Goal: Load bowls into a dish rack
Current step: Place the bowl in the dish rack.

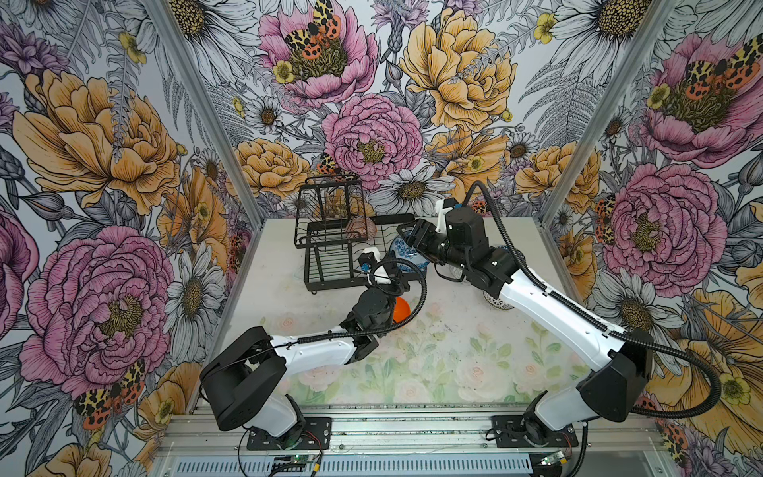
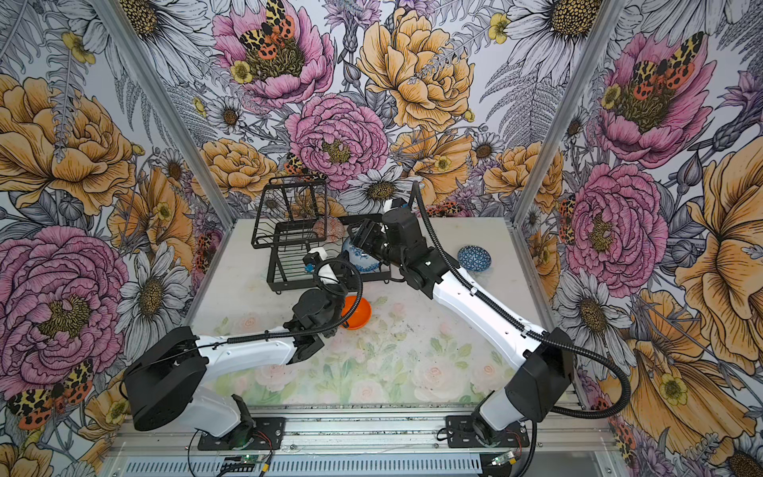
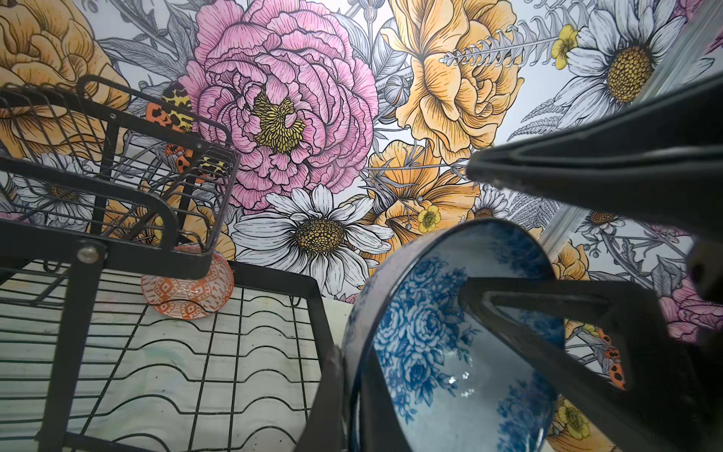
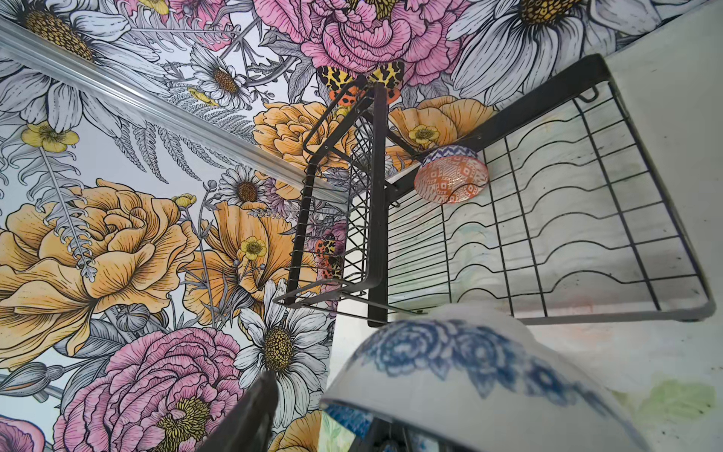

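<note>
The left tool [image 1: 391,270] pinches the rim of the blue-and-white floral ceramic bowl [image 3: 422,344], held tilted at the three-o'clock end of the black wire dish rack [image 1: 330,284]. The right tool [image 1: 408,237] is spread astride that bowl. A small orange-and-white patterned bowl [image 3: 187,291] stands on edge at the rack's twelve-o'clock rim. A glossy plain orange bowl [image 2: 358,313] sits on the surface at six o'clock.

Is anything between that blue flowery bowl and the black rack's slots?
Nothing visible. The blue-white bowl hangs by the edge of the dish rack; the orange-white bowl sits in its corner, under the raised tier.
</note>
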